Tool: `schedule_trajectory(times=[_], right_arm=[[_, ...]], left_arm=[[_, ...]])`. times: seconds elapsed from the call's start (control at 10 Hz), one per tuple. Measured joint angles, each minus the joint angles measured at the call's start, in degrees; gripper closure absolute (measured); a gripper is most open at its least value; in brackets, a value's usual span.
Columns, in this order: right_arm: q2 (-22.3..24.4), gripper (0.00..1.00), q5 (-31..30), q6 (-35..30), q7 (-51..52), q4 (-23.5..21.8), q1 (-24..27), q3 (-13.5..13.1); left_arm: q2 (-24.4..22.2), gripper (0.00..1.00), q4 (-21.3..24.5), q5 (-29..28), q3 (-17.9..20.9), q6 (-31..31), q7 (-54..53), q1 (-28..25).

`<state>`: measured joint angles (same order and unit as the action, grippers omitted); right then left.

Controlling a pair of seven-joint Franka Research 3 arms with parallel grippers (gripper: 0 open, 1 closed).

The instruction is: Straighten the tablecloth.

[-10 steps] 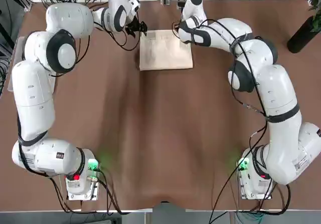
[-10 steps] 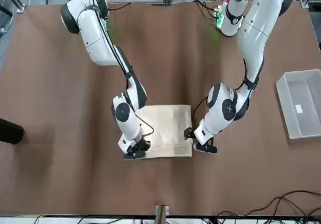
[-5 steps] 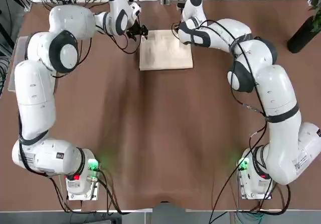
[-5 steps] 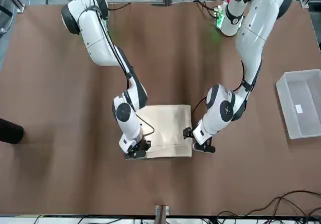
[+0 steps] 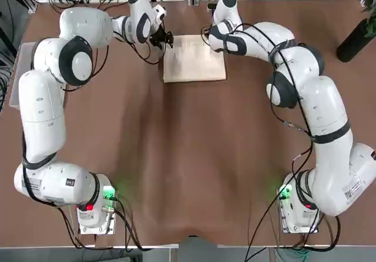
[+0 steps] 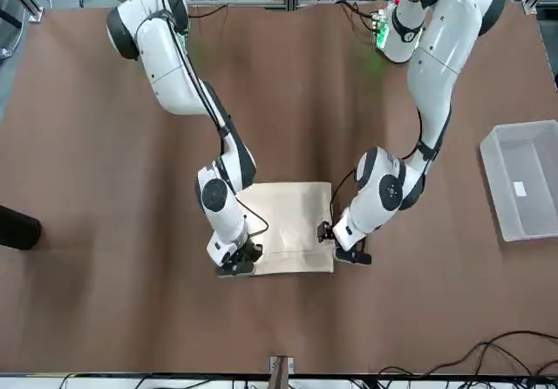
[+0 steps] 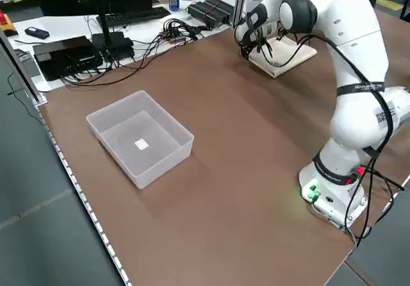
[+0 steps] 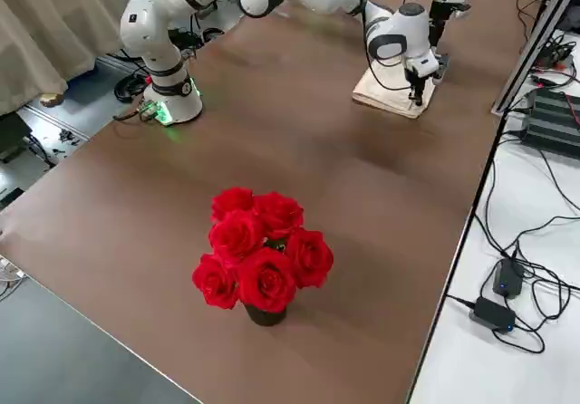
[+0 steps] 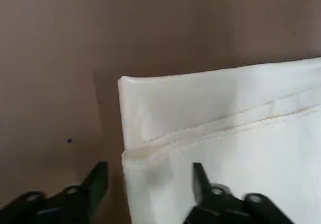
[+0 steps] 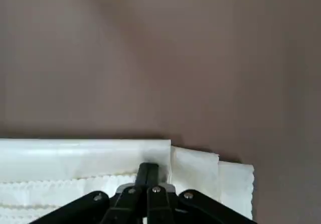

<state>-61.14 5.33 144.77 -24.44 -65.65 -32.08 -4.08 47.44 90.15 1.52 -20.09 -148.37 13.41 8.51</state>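
Watching the left gripper come in toward the tablecloth is the interesting bit: over the last second that arm has crept inward and its fingers have narrowed, though there's still a decent gap. One finger is over the cloth, the other over the brown covering, so the side edge runs between them. Nothing's gripped there that I can see. Looks like it's lining up a pinch, which would give the job a second hold or tugging point.

The right gripper hasn't really moved, fingers shut together over the cloth's opposite side. Can't tell if fabric's caught in them.

Cloth's thin, cream and matte, squarish as it lies, with stacked layers and raised, slightly wavy stitched hems near both sets of fingers. Layers peek out unevenly beside the right fingertips. I'd worry about pinching only the top one.
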Motion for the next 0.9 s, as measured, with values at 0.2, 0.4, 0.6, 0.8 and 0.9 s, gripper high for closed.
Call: schedule_trajectory(times=[0.2, 0.4, 0.6, 0.8, 0.9], right_arm=[[0.0, 0.99, 0.0, 0.0, 0.0, 0.0, 0.0, 0.0], [0.0, 0.99, 0.0, 0.0, 0.0, 0.0, 0.0, 0.0], [0.0, 0.99, 0.0, 0.0, 0.0, 0.0, 0.0, 0.0], [0.0, 0.99, 0.0, 0.0, 0.0, 0.0, 0.0, 0.0], [0.0, 0.99, 0.0, 0.1, 0.0, 0.0, 0.0, 0.0]], left_arm=[[0.0, 0.63, -0.1, 0.0, 0.0, -0.1, -0.1, 0.0], [0.0, 0.92, -0.3, 0.0, 0.1, -0.1, -0.2, -0.1], [0.0, 0.96, -0.4, 0.0, 0.2, -0.1, -0.3, -0.2], [0.0, 0.96, -0.4, 0.0, 0.2, -0.1, -0.3, -0.2], [0.0, 0.96, -0.4, 0.0, 0.1, -0.1, -0.3, -0.2]])
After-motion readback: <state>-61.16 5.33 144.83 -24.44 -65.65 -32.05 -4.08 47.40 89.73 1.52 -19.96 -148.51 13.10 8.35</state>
